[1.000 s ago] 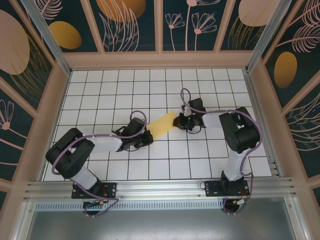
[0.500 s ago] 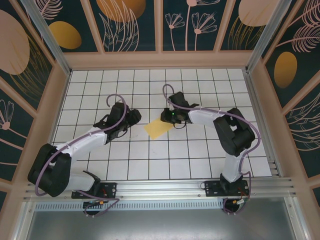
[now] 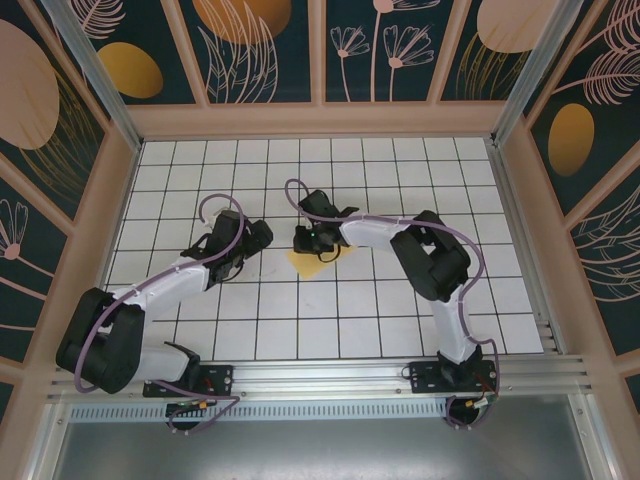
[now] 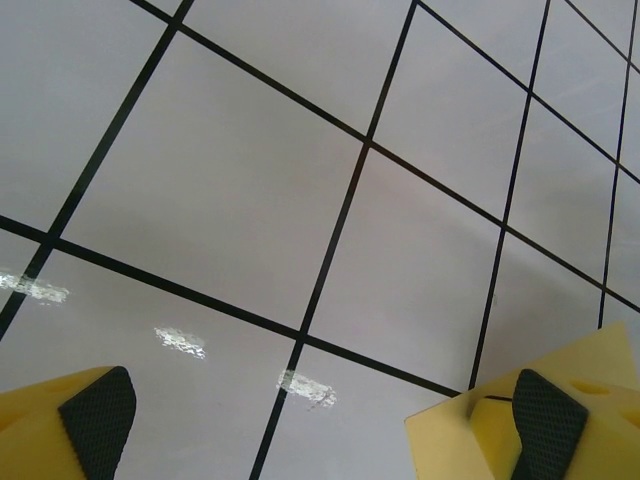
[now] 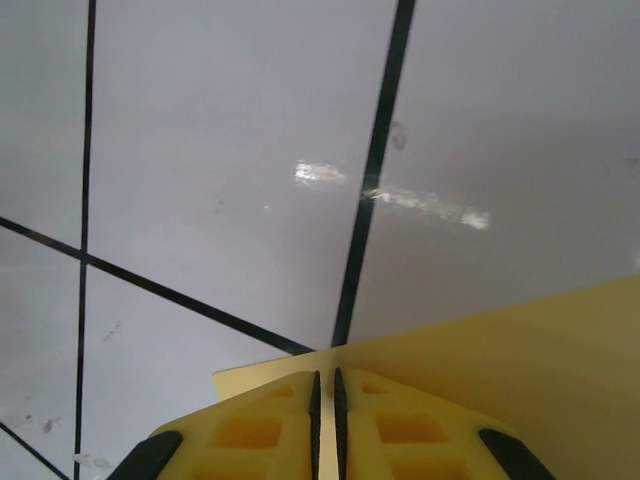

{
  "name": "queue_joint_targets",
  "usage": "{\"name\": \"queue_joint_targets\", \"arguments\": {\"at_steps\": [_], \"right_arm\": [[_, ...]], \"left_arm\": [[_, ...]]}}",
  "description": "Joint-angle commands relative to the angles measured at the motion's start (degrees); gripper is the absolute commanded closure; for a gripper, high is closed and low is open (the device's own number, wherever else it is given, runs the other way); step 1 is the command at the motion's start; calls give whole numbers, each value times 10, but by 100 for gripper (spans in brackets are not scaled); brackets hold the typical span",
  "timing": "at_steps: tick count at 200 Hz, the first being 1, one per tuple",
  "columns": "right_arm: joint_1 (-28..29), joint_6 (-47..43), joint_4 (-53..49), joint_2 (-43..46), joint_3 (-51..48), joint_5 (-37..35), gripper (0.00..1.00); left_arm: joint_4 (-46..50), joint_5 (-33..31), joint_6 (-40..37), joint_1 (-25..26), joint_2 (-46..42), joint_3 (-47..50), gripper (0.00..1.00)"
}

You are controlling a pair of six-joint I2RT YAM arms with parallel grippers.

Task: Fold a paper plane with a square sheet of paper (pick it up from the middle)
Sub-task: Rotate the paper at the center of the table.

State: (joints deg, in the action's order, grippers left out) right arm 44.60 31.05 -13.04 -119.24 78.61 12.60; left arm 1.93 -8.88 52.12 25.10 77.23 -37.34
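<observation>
The yellow sheet of paper (image 3: 318, 262), folded flat into a smaller shape, lies near the middle of the tiled floor. My right gripper (image 3: 306, 238) is at its far left edge. In the right wrist view the right gripper (image 5: 325, 376) is slightly open over a thin edge of the paper (image 5: 520, 350), which spreads out to the right above the floor. About one tile to the left, my left gripper (image 3: 256, 238) is clear of the paper. The left wrist view has the left gripper (image 4: 322, 405) open wide over bare tiles, nothing between its pads (image 4: 98, 405).
The white tiled floor (image 3: 380, 310) is enclosed by a wooden rim and dark walls printed with orange ovals (image 3: 130, 68). The right arm reaches across the centre from its base (image 3: 452, 372). Open tiles lie in front of and behind both grippers.
My left gripper has opened, let go of the paper and swung left and back. The right arm has moved to the left over the paper.
</observation>
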Motion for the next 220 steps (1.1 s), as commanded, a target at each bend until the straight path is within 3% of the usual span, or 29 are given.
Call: {"name": "queue_joint_targets", "arguments": {"at_steps": [1, 25, 48, 81, 105, 134, 173, 220], "right_arm": [[14, -46, -41, -12, -2, 53, 87], [15, -122, -57, 17, -58, 107, 89], [4, -178, -79, 65, -105, 113, 90], [-34, -94, -39, 162, -143, 8, 78], [-37, -7, -3, 213, -176, -88, 60], [-50, 61, -38, 176, -160, -154, 50], [-77, 95, -27, 122, -145, -140, 45], [-77, 58, -9, 71, -108, -99, 47]], "left_arm": [[5, -13, -7, -4, -3, 5, 2], [5, -14, -9, -4, 0, 3, 1], [4, -7, -16, -4, 3, -1, 2], [-12, 15, -29, -4, 12, -2, 1], [-27, 47, -39, -4, 25, -9, 2], [-50, 75, -49, -4, 34, -12, 1], [-78, 124, -52, -4, 32, -3, 2], [-107, 187, -72, -4, 25, 6, 3]]}}
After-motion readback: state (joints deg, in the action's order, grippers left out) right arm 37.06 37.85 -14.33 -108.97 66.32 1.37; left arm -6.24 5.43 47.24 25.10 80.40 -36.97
